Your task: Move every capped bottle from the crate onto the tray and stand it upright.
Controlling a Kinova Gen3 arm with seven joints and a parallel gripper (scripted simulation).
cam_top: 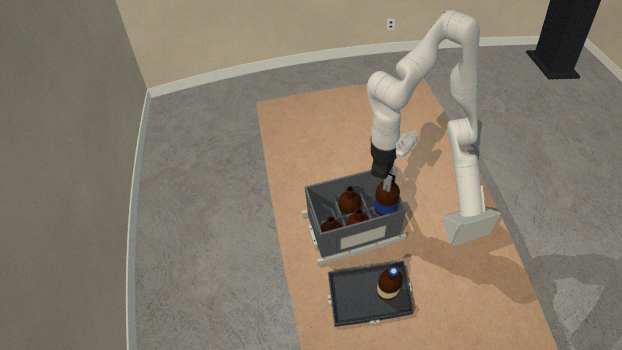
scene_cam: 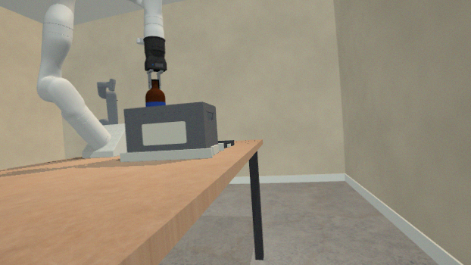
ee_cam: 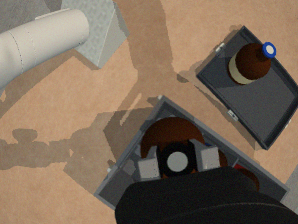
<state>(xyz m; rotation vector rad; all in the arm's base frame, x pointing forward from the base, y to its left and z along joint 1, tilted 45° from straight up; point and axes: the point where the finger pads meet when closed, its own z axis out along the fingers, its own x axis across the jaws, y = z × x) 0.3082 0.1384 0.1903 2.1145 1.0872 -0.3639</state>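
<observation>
My gripper [cam_top: 389,182] is shut on the neck of a brown bottle with a blue label [cam_top: 387,199]. The bottle hangs upright, partly raised out of the back right cell of the grey crate [cam_top: 354,218]. In the side view the gripper [scene_cam: 154,78] holds the bottle [scene_cam: 155,95] with its shoulder and blue band above the crate [scene_cam: 171,126] rim. In the wrist view the fingers clamp the cap from both sides. Three brown open-necked bottles [cam_top: 349,200] stand in other cells. A capped brown bottle with a blue cap [cam_top: 389,283] stands upright on the dark tray [cam_top: 370,294].
The tray lies in front of the crate, near the table's left side; it shows in the wrist view [ee_cam: 252,87] too. The arm's base [cam_top: 470,225] stands right of the crate. The table edge [scene_cam: 227,170] drops off just beyond the crate.
</observation>
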